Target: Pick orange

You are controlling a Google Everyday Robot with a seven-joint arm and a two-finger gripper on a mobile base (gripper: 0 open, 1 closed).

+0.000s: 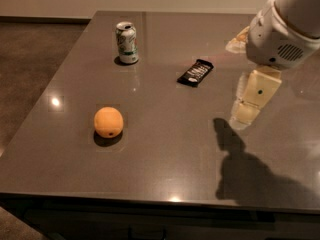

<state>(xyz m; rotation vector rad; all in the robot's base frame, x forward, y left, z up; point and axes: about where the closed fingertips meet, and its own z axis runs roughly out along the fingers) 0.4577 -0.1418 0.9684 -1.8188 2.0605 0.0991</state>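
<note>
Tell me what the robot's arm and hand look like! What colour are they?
The arm is a fat, rounded white shell with a little patch of vent holes on its side. Below it hangs the gripper, on the right side above the table. It is made of boxy, pale cream pieces with one small dark dot. No cables or writing show.
</note>
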